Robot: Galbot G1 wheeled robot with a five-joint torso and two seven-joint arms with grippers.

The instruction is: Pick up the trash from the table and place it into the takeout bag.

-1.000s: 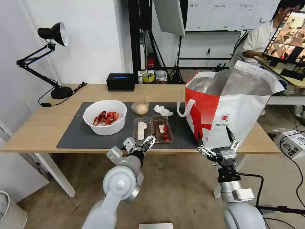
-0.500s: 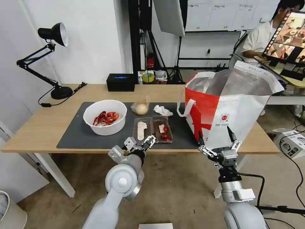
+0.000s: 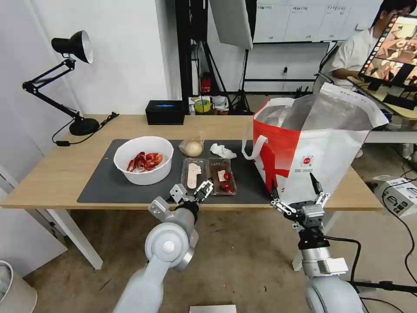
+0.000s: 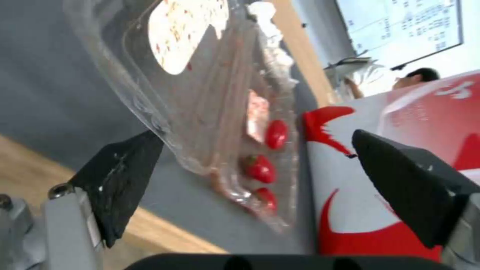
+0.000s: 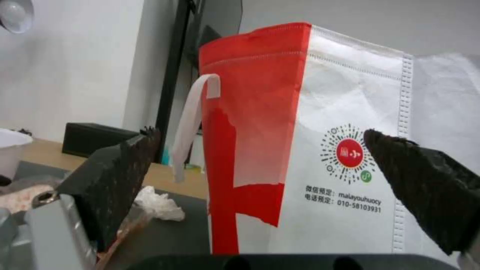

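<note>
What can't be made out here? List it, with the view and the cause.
- Inside of the takeout bag: head view, hidden by its own walls and raised flap.
- Bottom of the white bowl: head view, covered by shells.
- Bowl: right wrist view, cut off at the edge.

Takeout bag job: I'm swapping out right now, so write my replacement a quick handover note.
Left tool: open, at the table's front edge, right by the clamshell tray of tomatoes, gripping nothing.
Right tool: open, raised before the takeout bag.
On the mat: tray, tissue, bagged bun, bowl of crayfish shells.
Done: nothing seen bagged.
Left: all four items.
</note>
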